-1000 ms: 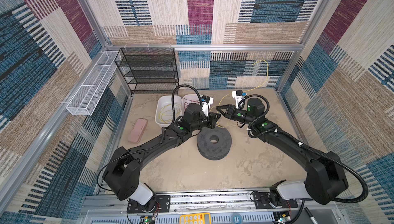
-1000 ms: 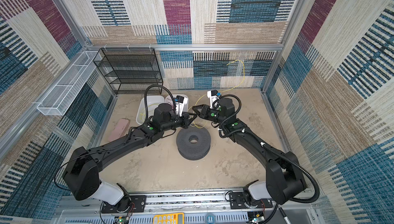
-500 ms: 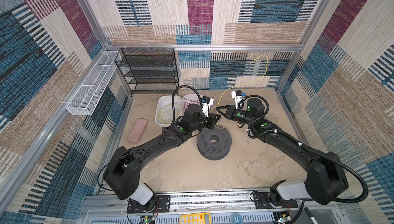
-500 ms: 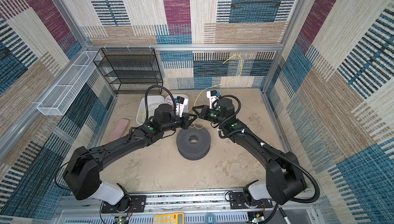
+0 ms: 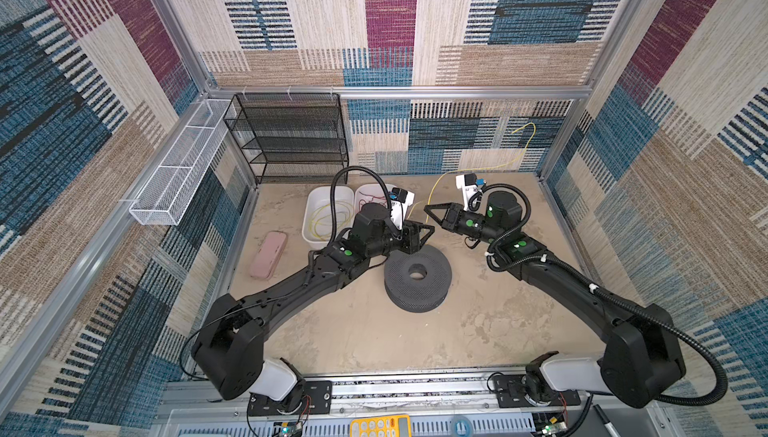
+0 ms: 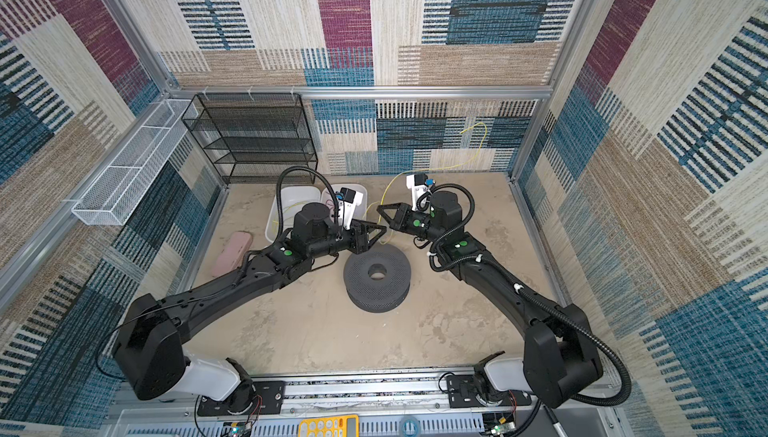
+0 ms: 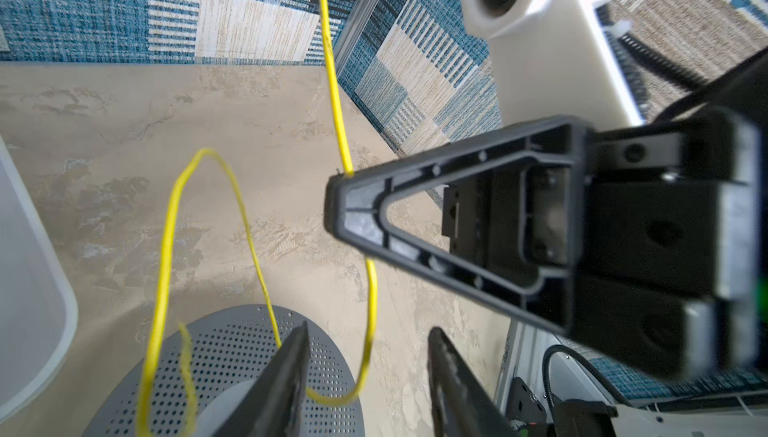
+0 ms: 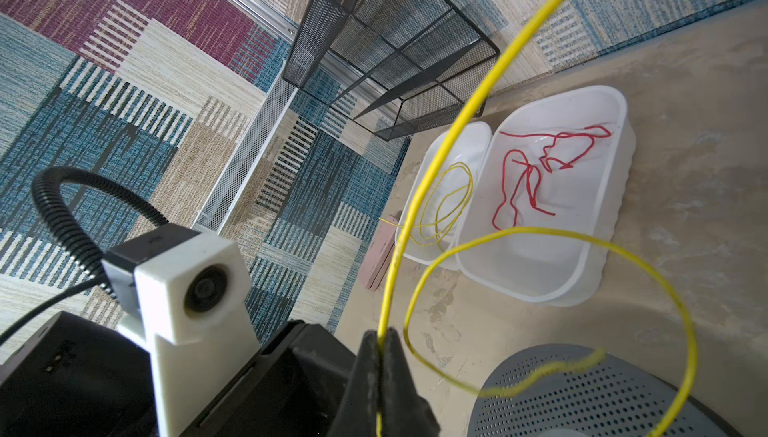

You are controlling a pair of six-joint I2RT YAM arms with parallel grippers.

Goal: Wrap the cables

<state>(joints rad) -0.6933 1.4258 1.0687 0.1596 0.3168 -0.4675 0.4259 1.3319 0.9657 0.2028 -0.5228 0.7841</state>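
My right pincer (image 8: 380,336) is clamped tight on the yellow cable (image 7: 337,102). Its tips are closed and the strand comes out between them, just past the far rim of the grey reel (image 5: 399,289). From that grip the cable climbs away from the reel toward the back wall. The other way, it sags in loose loops over the reel's perforated top.

My left pincer (image 7: 369,329) has its jaws apart above the reel's far rim, facing the right one almost tip to tip. One loop runs close beside a finger (image 7: 291,356), and I cannot tell whether they touch.

Beyond the reel, on my left, two white tubs stand side by side. The one farther from the reel (image 8: 473,135) holds a coiled cable (image 8: 471,189). The nearer one (image 8: 540,256) holds a red cord (image 8: 528,173).
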